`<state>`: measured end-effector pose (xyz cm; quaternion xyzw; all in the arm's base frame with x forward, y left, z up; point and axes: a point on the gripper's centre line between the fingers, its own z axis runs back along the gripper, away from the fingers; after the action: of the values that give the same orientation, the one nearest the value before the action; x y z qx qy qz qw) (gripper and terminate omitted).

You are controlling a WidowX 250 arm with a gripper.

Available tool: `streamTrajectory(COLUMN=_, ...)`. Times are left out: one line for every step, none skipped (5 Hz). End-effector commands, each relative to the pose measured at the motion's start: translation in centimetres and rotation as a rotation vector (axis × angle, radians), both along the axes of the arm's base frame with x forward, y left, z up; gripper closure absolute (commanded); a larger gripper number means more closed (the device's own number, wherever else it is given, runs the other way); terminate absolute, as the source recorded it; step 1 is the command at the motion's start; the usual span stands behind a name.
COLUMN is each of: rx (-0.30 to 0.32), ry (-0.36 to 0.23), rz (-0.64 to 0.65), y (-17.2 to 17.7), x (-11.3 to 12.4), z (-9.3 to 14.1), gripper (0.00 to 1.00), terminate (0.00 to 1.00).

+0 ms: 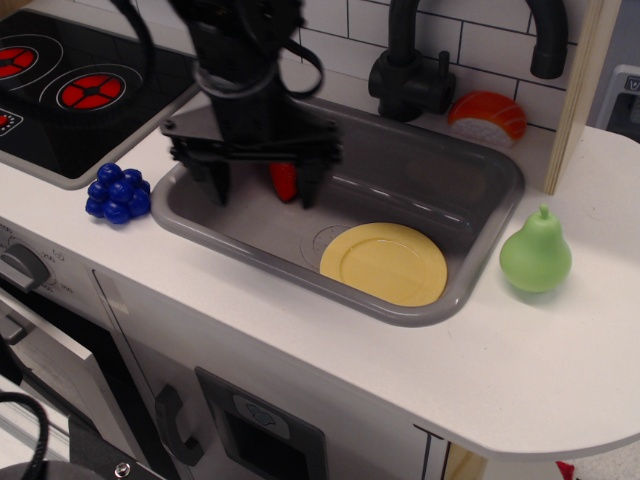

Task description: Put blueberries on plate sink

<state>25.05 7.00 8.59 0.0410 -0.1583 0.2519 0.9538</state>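
Observation:
The blueberries (pixel 118 193), a dark-blue cluster of balls, lie on the white counter just left of the sink (pixel 470 175). The pale-yellow plate (pixel 383 264) lies flat in the sink's front right part. My gripper (pixel 263 193) hangs open and empty over the sink's left end, fingers pointing down, to the right of the blueberries and left of the plate. A red toy (pixel 284 181) shows between the fingers, on the sink floor behind them.
A black stovetop (pixel 90 85) with red burners is at the back left. A black faucet (pixel 405 70) stands behind the sink. An orange-and-white sushi toy (pixel 487 117) lies at the back right. A green pear (pixel 536 254) stands right of the sink.

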Motion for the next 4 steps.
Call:
streamTrajectory(rx=0.105, ry=-0.033, rz=0.092, y=6.4, x=0.7, z=3.7, gripper=0.00, terminate=0.00)
streamTrajectory(rx=0.124, ry=-0.011, rz=0.095, y=8.5, x=0.5, z=3.7, gripper=0.00, terminate=0.00)
streamTrajectory(rx=0.127, ry=0.014, rz=0.083, y=10.6, x=0.3, z=3.3, gripper=0.00, terminate=0.00)
streamTrajectory(rx=0.099, ry=0.031, rz=0.055, y=11.6, x=-0.7, z=2.7, gripper=0.00, terminate=0.00)
